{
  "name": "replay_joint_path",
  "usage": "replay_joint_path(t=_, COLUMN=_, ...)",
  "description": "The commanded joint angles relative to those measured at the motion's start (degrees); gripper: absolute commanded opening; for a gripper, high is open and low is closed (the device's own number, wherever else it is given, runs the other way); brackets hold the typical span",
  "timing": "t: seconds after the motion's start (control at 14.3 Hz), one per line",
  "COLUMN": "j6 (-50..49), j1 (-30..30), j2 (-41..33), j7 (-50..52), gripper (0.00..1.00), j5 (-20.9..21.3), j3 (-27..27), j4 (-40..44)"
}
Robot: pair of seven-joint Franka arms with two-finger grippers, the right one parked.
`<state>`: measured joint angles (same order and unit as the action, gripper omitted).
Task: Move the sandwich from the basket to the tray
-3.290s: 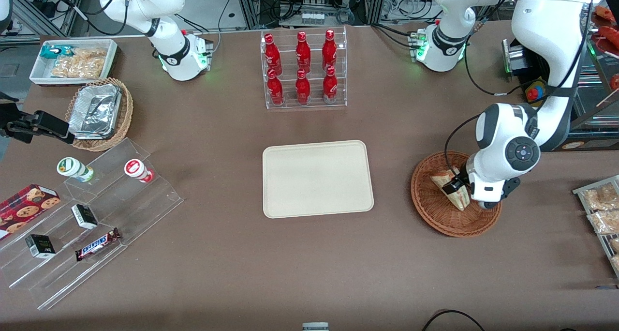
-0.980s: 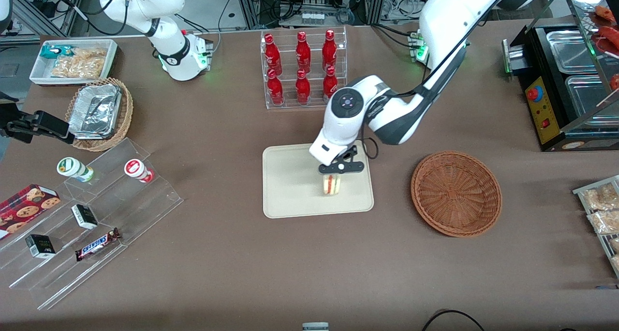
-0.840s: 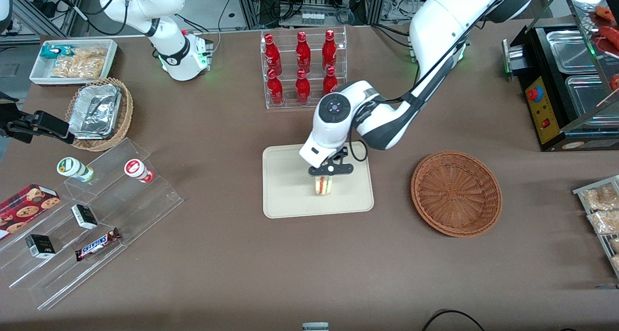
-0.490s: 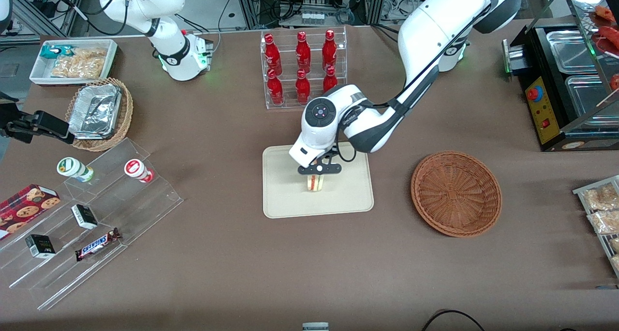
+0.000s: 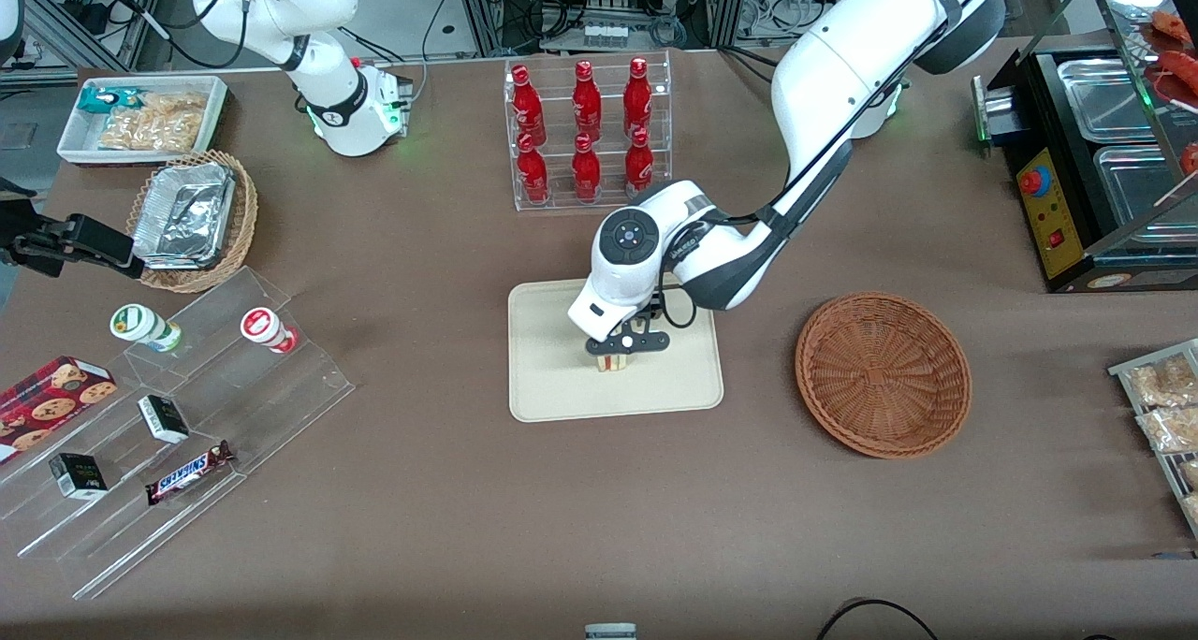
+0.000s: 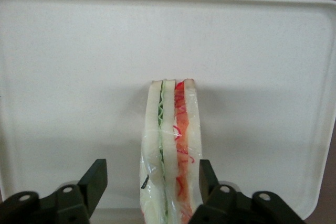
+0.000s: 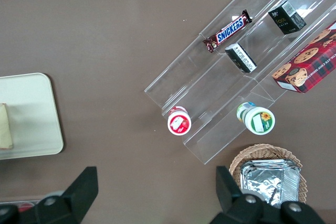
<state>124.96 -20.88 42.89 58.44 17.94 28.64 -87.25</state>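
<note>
Six red bottles (image 5: 586, 130) in a clear rack stand farther from the front camera than the tray (image 5: 552, 378), clear of the arm. One sandwich (image 6: 170, 150) stands on edge on the tray, mostly hidden in the front view by the gripper (image 5: 625, 348). Gripper released, fingers (image 6: 94, 179) apart beside the sandwich; 0.5 s ago it clasped it; basket (image 5: 883, 374) empty.

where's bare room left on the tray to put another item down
The tray is mostly bare: a wide patch between the sandwich and the rim toward the parked arm's end, plus a strip along the rim nearest the front camera. The crowded spot is mid-tray, where the gripper sits open, straddling the upright sandwich. The basket holds nothing.
</note>
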Motion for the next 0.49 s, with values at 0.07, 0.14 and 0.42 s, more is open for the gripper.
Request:
replay_joint_path(t=0.07, j6=-0.51, j1=-0.57, j2=-4.29, j7=0.36, gripper=1.00, j5=1.05, j3=-3.32, j4=0.68)
replay_joint_path(t=0.14, j6=-0.42, j1=-0.48, j2=-5.44, j7=0.28, gripper=1.00, j5=1.13, j3=-3.50, j4=0.42)
replay_joint_path(t=0.42, j6=-4.79, j1=0.22, j2=-13.78, j7=-3.83, gripper=1.00, j5=-0.27, j3=-8.41, j4=-1.16)
